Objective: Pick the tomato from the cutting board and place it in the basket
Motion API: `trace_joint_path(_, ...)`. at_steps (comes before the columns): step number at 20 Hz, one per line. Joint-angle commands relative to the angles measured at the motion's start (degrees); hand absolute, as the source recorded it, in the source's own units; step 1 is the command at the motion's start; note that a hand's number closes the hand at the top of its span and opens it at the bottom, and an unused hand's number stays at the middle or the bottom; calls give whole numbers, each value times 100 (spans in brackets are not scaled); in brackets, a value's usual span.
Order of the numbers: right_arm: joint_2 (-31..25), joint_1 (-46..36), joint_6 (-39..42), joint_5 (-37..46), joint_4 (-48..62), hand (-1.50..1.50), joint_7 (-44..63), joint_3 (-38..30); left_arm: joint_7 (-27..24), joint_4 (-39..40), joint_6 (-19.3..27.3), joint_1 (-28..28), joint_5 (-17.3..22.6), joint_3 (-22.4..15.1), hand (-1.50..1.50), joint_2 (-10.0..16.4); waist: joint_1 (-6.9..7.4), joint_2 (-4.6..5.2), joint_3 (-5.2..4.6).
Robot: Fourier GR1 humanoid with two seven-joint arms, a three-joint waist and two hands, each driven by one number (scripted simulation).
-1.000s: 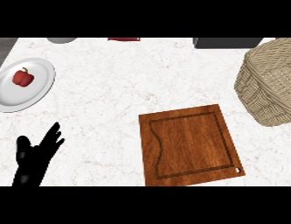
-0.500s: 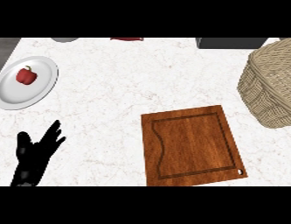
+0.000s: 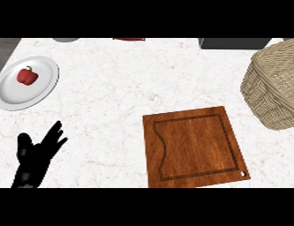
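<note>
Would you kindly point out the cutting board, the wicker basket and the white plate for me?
cutting board [image 3: 195,150], head view, on the bare wood at its middle.
wicker basket [image 3: 276,97], head view, on its woven outer wall.
white plate [image 3: 19,97], head view, on a bare part near its lower rim.

Cutting board and basket on the white desk

The brown wooden cutting board [image 3: 195,148] lies flat at lower centre, a groove running inside its edge and a small hole at its near right corner. The tan woven basket [image 3: 283,84] stands apart at its upper right, cut by the view's edge.
</note>
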Motion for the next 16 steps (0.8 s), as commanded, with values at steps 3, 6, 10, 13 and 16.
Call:
trace_joint_path(3,44,-316,4,20,1385,150,-831,-32,411,146,-1,-98,-41,14,0,-16,-28,37,-34)
trace_joint_path(6,136,-204,-107,245,1774,150,-1296,92,-142,468,-96,139,-73,31,0,-119,-21,42,-36)
trace_joint_path(10,0,-729,-389,512,2765,150,-1846,129,-141,219,-40,266,-212,-26,0,-135,39,48,-33)
trace_joint_path(13,-431,-533,-1254,1356,2920,150,-1898,287,-32,318,12,-45,-230,-115,0,-257,88,95,-29)
trace_joint_path(16,-581,-499,-1047,1666,3193,150,-2496,626,-148,658,-111,-131,-166,27,0,-186,39,85,-32)
